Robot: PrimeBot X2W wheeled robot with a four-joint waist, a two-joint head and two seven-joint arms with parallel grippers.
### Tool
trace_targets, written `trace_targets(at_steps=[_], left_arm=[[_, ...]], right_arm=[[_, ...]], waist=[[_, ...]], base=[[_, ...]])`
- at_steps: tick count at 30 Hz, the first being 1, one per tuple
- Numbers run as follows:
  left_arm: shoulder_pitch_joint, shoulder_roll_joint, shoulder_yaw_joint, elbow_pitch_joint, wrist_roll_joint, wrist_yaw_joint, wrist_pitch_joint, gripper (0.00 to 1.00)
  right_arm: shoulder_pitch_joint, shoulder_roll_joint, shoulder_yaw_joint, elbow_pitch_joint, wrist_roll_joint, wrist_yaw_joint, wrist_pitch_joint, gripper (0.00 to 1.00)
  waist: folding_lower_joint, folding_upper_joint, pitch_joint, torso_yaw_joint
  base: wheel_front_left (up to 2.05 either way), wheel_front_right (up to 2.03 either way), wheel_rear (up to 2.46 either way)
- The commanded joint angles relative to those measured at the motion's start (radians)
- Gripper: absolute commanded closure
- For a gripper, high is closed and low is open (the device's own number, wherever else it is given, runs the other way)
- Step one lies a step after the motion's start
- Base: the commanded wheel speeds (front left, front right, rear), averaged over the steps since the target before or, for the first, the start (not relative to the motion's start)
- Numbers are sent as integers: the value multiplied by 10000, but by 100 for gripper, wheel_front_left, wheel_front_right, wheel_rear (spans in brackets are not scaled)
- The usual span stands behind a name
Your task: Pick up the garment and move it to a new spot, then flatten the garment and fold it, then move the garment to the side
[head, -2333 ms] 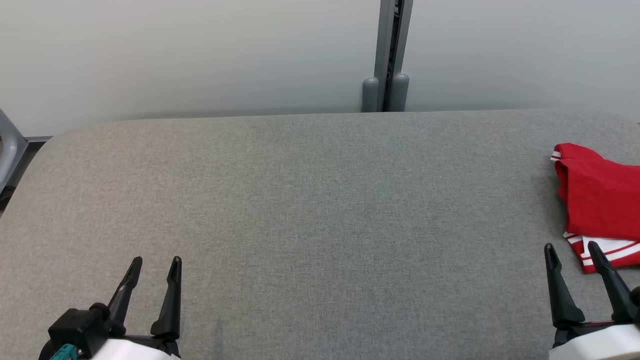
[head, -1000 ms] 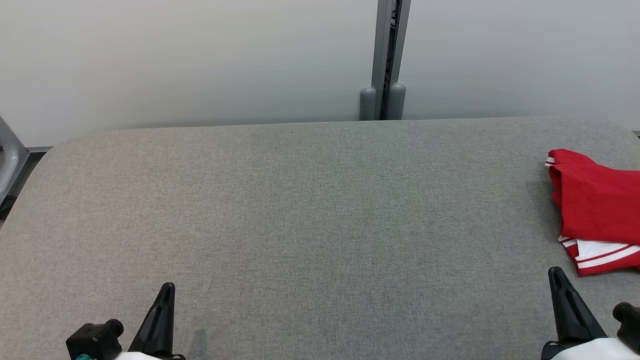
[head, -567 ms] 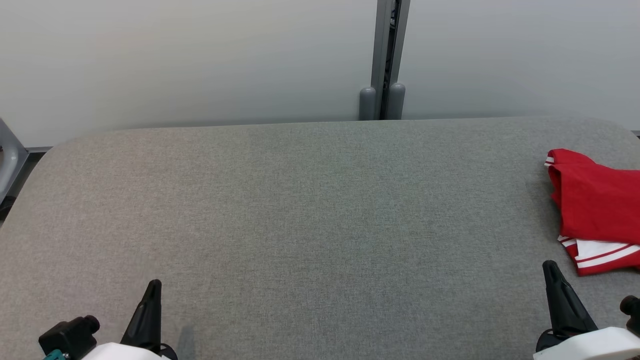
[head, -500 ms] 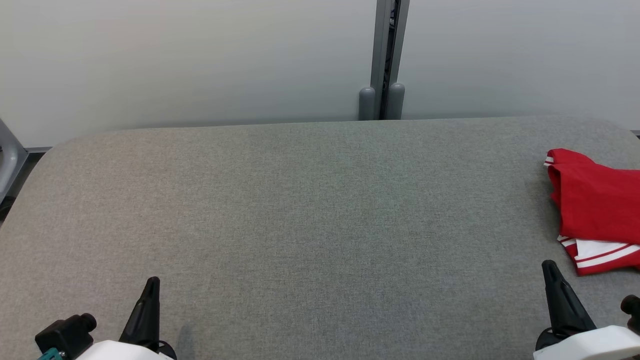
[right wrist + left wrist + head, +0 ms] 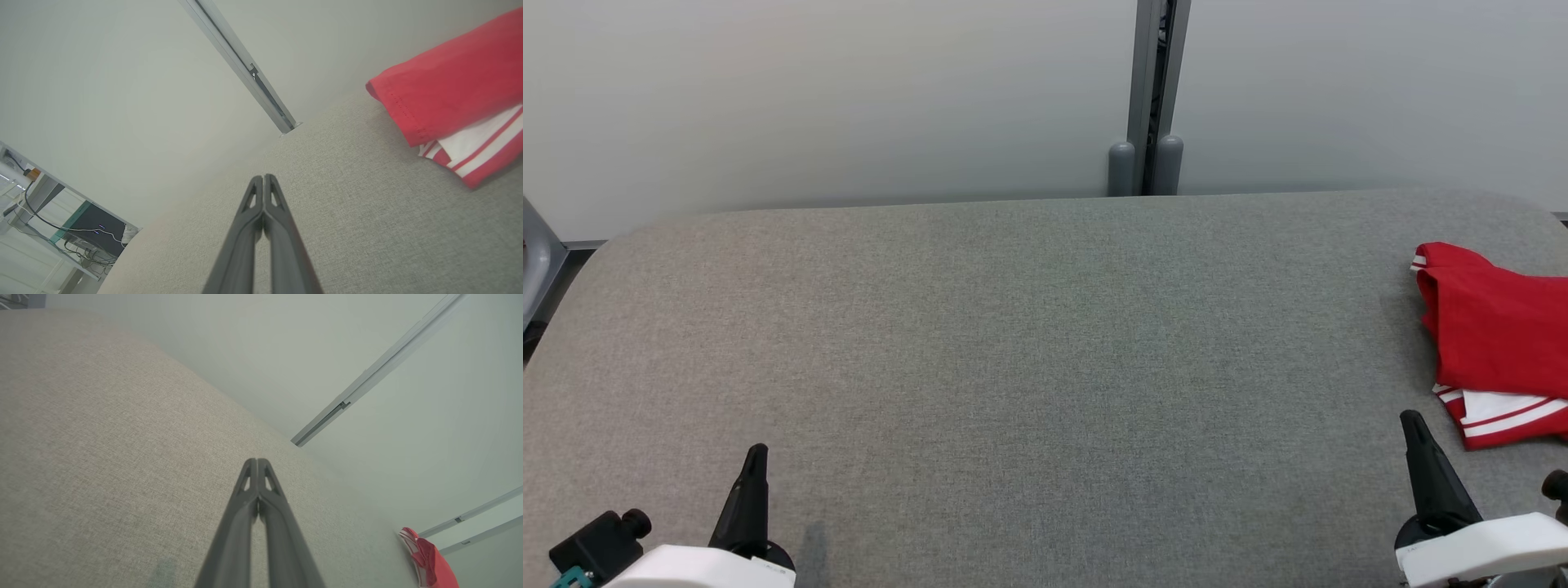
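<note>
Head view: broad grey fabric-covered table top (image 5: 1045,343) with rounded far corners, pale wall panels behind it. A grey vertical metal post (image 5: 1150,82) splits the wall right of centre, with two short rounded grey stubs (image 5: 1121,167) at its foot.

Folded red garment with white striped trim (image 5: 1494,343) lies on the table at the right edge of the frame, mid-height and partly cut off. The red layer is on top; the white-and-red striped band peeks out along its lower edge.

Left gripper (image 5: 756,453): lower left of the frame, dark fingers pointing up-frame, white forearm shell beneath. In the left wrist view the two fingers (image 5: 245,506) are pressed together along their length, clenched on nothing, above bare fabric. The garment is a small red shape at the lower right of that frame, well apart.

Right gripper (image 5: 1406,418): lower right of the frame, its tip near the garment's striped corner but apart from it. In the right wrist view it is clamped tight and empty, tips touching. The garment fills the upper right of that frame, its hem stitching visible. At the lower left of that frame, past the table, a shelf holds a dark box with cables (image 5: 90,228).
</note>
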Motion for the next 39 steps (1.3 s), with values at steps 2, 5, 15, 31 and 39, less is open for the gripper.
trace_targets(at_steps=[2, 5, 15, 31, 39], left_arm=[[-401, 8, 205, -74, -444, -116, 96, 100], [-443, -34, 301, -41, -776, -157, 185, 100], [-594, -139, 578, 47, -1721, -268, 432, 100], [-846, -340, 1015, 198, -3207, -436, 831, 100], [-957, -409, 1213, 259, -3870, -507, 1019, 100]], right_arm=[[-297, -97, 21, -4, 555, -1, 41, 100], [-387, -104, 44, 90, 964, -1, 68, 100], [-612, -122, 121, 360, 2132, -1, 137, 100], [-979, -146, 247, 782, 3969, -2, 247, 100], [-1155, -158, 299, 977, 4781, -2, 299, 100]], waist=[[0, -1, 0, -3], [0, -1, 1, -7], [0, -1, 2, -18], [0, -1, 4, -39], [0, -1, 5, -49]], base=[[0, 0, 0], [0, 0, 0], [0, 0, 0], [0, 0, 0], [0, 0, 0]])
